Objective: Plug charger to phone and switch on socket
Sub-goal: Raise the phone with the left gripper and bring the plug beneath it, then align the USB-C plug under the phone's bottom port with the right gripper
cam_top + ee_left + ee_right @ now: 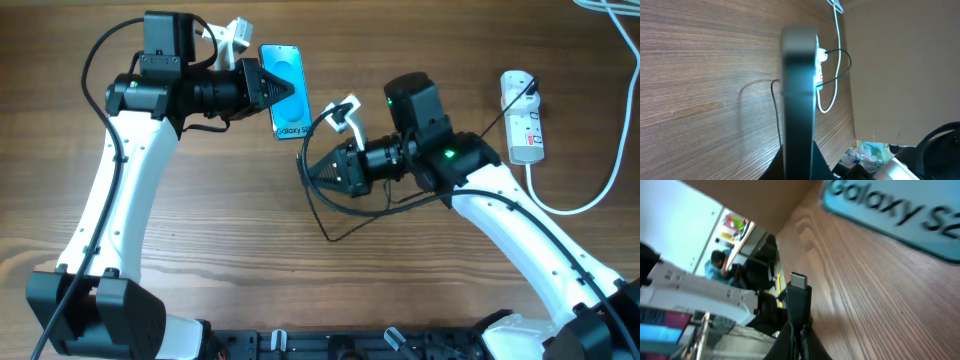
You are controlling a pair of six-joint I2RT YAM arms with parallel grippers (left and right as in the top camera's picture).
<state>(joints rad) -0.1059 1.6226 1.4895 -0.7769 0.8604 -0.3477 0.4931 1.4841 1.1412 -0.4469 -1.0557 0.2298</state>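
Our left gripper (pixel 268 88) is clamped on the phone (pixel 288 92), fingers closed on its left long side in the overhead view. The screen faces up, and the end with the "Galaxy" lettering points toward our base. From the left wrist the phone (pixel 800 100) shows edge-on, a dark blurred slab rising from between the fingers. It hangs well above the table (pixel 200 250).

Our right gripper (pixel 313 168) is closed on the plug (pixel 800 287), near the phone's lettered end and a little to its right, not touching it. The plug's metal tip stands clear of the fingertips and points toward the phone.

From the plug the charger (pixel 330 215) loops away from the phone, then runs right to the socket (pixel 524 118). The socket lies well to the phone's right, with a white cord (pixel 590 190) curving beside it.
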